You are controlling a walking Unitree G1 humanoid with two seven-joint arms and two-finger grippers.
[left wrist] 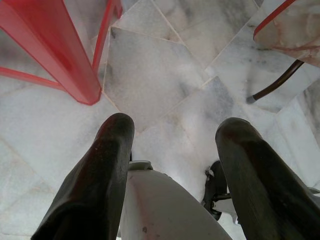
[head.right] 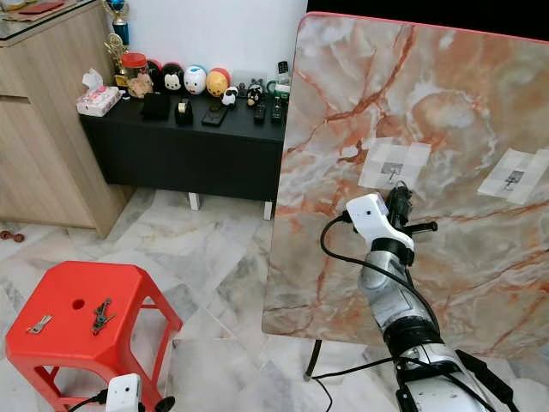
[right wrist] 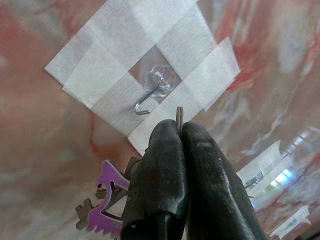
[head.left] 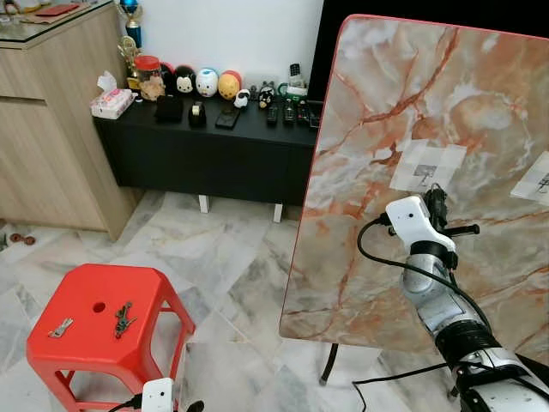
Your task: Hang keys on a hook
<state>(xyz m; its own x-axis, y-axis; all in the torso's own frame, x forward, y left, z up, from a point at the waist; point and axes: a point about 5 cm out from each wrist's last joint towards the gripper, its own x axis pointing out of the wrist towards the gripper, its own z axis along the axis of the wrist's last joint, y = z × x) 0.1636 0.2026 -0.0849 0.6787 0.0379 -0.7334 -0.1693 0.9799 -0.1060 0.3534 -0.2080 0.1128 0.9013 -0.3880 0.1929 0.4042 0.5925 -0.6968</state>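
Keys (right wrist: 107, 202), half hidden, pinched in right gripper (right wrist: 180, 131) below hook (right wrist: 150, 95).

Red plastic stool (head.left: 94, 322) stands on pale marble tile floor (head.left: 232, 257); two key bunches lie on its seat, a silver one (head.left: 60, 327) near the robot's-left edge, a darker one (head.left: 123, 318) near the middle, apart, beside a round hole (head.left: 99, 306).

Keys (right wrist: 107, 205) largely hidden behind the right claw (right wrist: 180, 131) fingers; ring barely visible between the tips. Second taped hook (head.left: 539, 180) cut by the frame edge. Items on the red stool (head.left: 86, 330) are two key bunches. Left claw (left wrist: 172, 132) partly cropped
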